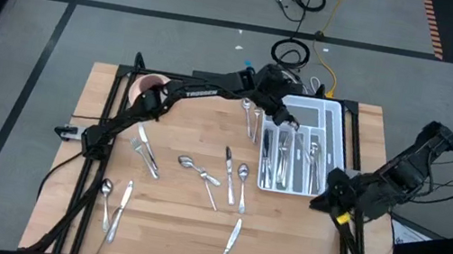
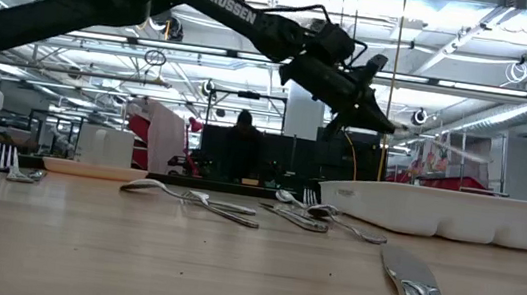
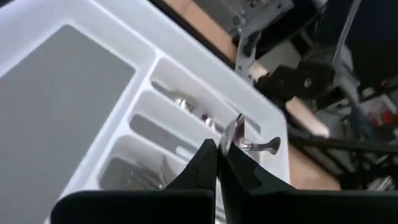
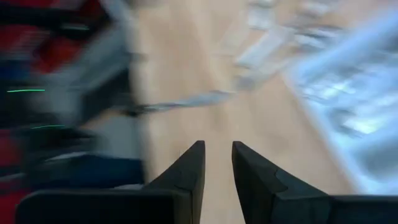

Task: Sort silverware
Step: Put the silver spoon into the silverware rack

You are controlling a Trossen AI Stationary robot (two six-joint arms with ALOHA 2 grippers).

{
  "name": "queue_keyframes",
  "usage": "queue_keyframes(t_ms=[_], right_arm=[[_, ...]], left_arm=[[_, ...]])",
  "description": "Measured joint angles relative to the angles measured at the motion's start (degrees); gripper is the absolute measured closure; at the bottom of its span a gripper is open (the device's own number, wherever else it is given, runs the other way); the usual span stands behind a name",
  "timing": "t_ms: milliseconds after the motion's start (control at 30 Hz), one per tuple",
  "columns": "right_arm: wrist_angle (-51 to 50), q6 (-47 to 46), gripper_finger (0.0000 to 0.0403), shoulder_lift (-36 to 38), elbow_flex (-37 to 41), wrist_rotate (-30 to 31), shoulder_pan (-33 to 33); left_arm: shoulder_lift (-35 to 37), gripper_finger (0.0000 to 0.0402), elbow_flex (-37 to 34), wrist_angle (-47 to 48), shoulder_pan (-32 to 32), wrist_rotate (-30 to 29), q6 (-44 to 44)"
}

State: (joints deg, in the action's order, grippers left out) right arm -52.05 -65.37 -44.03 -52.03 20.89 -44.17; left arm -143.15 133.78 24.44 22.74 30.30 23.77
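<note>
High view: left gripper (image 1: 286, 116) is reached out over the far-left corner of the tray (image 1: 337, 117), jaws pinched tight. Sorted pieces (image 1: 294, 161) lie in the slots on its near side. Loose silverware (image 1: 188, 165) sits well back on the table toward the left arm's base, with a pair (image 1: 251, 117) just beside the gripper, outside the tray wall. Right gripper (image 1: 331, 195) is moving fast just off the tray's near-right corner.

Low view: left gripper (image 2: 364, 105) hangs above the tray (image 2: 456, 217), clear of its rim. A drop from that height could bounce the piece out or into the wrong slot.

Left wrist view: left fingertips (image 3: 208, 155) are clamped on a thin shiny piece (image 3: 239, 134), likely a spoon, gripped near one end so most of it sticks out past the tips. The narrow slots (image 3: 180, 124) lie ahead and below it. Risks: the grip is end-on and slim, so the piece can pivot or slip. It hangs across a divider, so release now may leave it bridging two slots. Descending skewed could hit the wall.

Right wrist view: right gripper (image 4: 217, 162) jaws are narrowly apart with nothing between them, and table (image 4: 205, 118) is ahead. The view is smeared, so this arm seems to be swinging. If it heads to the tray, the arms could clash.
</note>
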Motion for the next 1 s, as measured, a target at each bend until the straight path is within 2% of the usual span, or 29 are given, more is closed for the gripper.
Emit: queue_keyframes(t_ms=[100, 167, 267, 400, 600, 733, 867, 1000], right_arm=[[-13.37, -4.59, 0.0334, -0.45, 0.00, 5.00, 1.42], [-18.68, -5.09, 0.0334, -0.36, 0.00, 10.25, 2.76], [-19.55, -3.39, 0.0332, 0.69, 0.00, 19.19, 4.71], [-18.77, 4.78, 0.0317, 0.85, 0.01, 21.38, 10.59], [-1.36, 23.35, 0.0267, -1.73, 0.00, 18.06, 22.37], [4.27, 30.02, 0.0252, -3.59, 0.00, 14.87, 29.63], [7.79, 35.11, 0.0252, -5.74, 0.00, 4.96, 35.58], [10.29, 39.01, 0.0256, -9.18, 0.00, -3.09, 38.66]], left_arm=[[1.20, 0.0398, 0.00, 6.50, -1.04, 0.44, -3.49], [2.99, 0.0398, 0.00, 12.87, -2.09, 0.70, -8.74], [5.96, 0.0398, 0.01, 21.84, -3.40, -0.02, -15.74], [8.19, 0.0398, 0.04, 25.19, -4.52, -1.09, -17.26], [10.22, 0.0398, 0.07, 25.05, -7.14, -0.22, -18.18], [10.25, 0.0398, -0.07, 26.55, -9.16, 1.26, -18.33], [11.03, 0.0398, -0.07, 26.23, -11.24, 2.48, -19.49], [11.12, 0.0398, -0.02, 26.20, -12.12, 2.56, -20.10]])
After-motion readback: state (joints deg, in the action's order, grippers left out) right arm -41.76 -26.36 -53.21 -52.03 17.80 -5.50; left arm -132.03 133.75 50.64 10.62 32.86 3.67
